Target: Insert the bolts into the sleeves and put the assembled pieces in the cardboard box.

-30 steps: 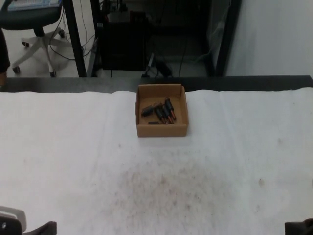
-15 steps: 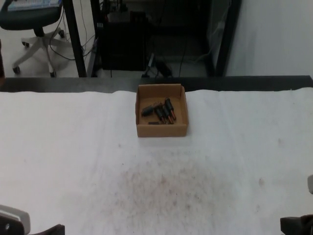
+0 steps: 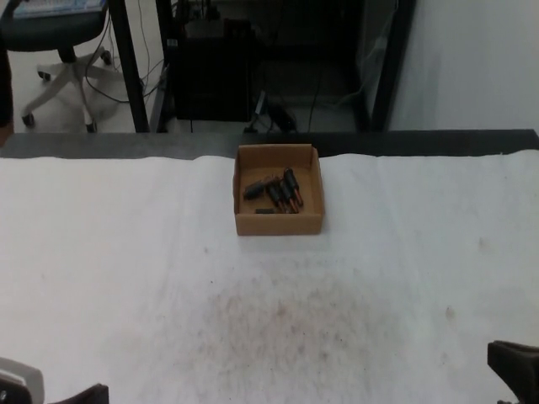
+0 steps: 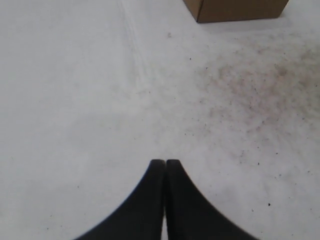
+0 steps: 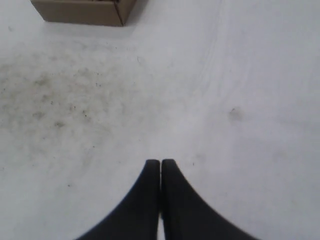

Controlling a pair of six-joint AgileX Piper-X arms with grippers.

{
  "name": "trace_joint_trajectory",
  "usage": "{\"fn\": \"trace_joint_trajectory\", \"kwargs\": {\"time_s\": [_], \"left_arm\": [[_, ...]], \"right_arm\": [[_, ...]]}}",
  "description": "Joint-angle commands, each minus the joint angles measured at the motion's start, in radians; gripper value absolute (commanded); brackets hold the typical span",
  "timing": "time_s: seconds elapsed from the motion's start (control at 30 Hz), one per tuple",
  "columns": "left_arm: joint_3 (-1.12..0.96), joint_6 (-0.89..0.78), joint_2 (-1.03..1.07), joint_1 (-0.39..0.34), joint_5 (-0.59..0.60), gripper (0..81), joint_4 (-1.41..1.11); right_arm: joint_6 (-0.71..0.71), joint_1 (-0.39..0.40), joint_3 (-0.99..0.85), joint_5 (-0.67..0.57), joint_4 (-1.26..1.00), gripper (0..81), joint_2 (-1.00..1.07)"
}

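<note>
A small cardboard box (image 3: pixel 279 221) stands at the middle back of the white-covered bench, and several dark bolt-and-sleeve pieces (image 3: pixel 280 193) lie inside it. A corner of the box also appears in the left wrist view (image 4: pixel 235 10) and the right wrist view (image 5: pixel 82 11). My left gripper (image 4: pixel 165 163) hovers above bare cloth near the front left, shut with nothing between its fingers. My right gripper (image 5: pixel 160 162) sits near the front right, also shut and holding nothing. Dark parts of the arms show at the lower corners of the high view (image 3: pixel 80 394) (image 3: pixel 515 362).
A patch of dark specks (image 3: pixel 278 316) stains the white cloth (image 3: pixel 126 252) in front of the box. Behind the bench's dark back edge (image 3: pixel 421 141) stand a black rack and an office chair (image 3: pixel 59 42).
The arm part at the lower right corner of the high view has shifted slightly and shows a bit more. The box and its contents have not moved.
</note>
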Motion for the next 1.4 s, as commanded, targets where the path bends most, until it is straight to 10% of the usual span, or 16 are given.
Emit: {"fn": "trace_joint_trajectory", "kwargs": {"time_s": [0.0, 1.37], "left_arm": [[-0.009, -0.009, -0.060, -0.001, 0.002, 0.3, 0.002], [-0.009, -0.077, -0.114, -0.001, -0.005, 0.3, 0.152]], "right_arm": [[0.005, 0.003, 0.050, -0.006, -0.086, 0.8, -0.048], [0.011, -0.054, 0.199, -0.006, -0.002, 0.8, -0.311]]}}
